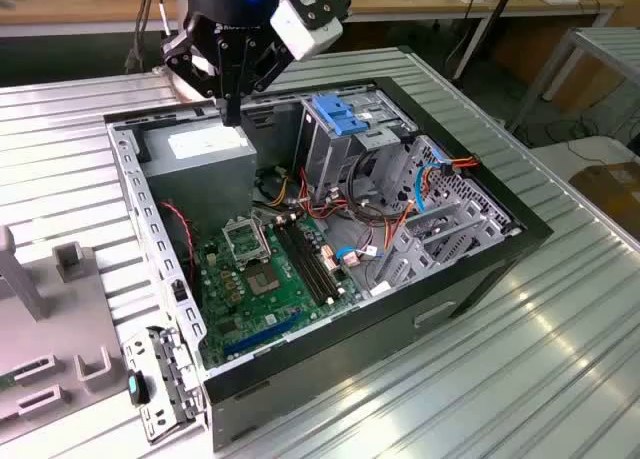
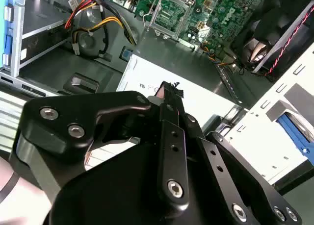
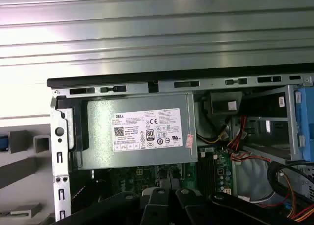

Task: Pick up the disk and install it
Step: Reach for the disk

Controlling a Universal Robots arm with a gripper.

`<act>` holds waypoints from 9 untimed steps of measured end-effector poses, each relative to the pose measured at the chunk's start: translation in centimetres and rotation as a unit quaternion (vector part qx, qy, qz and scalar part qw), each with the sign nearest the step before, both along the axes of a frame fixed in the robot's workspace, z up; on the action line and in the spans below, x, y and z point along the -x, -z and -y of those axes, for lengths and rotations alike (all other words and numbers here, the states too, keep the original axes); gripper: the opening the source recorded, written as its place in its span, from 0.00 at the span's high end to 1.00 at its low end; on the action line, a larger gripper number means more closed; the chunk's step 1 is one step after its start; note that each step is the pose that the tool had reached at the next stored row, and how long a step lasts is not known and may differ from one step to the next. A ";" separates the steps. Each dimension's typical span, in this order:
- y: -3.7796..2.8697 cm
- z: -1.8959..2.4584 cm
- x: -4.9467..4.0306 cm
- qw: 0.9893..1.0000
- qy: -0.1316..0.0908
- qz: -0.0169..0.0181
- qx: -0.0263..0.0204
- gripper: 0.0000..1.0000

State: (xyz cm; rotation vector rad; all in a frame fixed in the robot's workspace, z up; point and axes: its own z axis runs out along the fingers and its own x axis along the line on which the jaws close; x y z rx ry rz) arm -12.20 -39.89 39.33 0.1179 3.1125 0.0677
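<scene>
- Exterior view: the black two-fingered gripper (image 1: 232, 117), fingers pressed together and empty, hangs over the grey metal box with a white sticker (image 1: 205, 154) in the open black computer case (image 1: 450, 299).
- The blue-railed dark disk (image 2: 294, 132) sits outside the case's rear wall.

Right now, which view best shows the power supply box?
The first wrist view: the whole power supply box, sticker face-on. The exterior view shows it aslant below the claw; the second wrist view, partly behind the claw.

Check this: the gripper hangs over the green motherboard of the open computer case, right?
No. In the exterior view the gripper hangs over the grey power supply box with the white sticker, not the green motherboard, which lies beside that box. It is indeed above the open computer case.
</scene>
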 end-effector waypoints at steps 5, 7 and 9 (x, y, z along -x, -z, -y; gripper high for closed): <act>0.00 0.00 0.62 1.000 0.000 0.000 0.000 0.89; 0.00 0.00 1.12 1.000 0.000 0.000 0.000 0.89; 0.00 0.00 1.47 1.000 0.000 0.000 0.000 0.89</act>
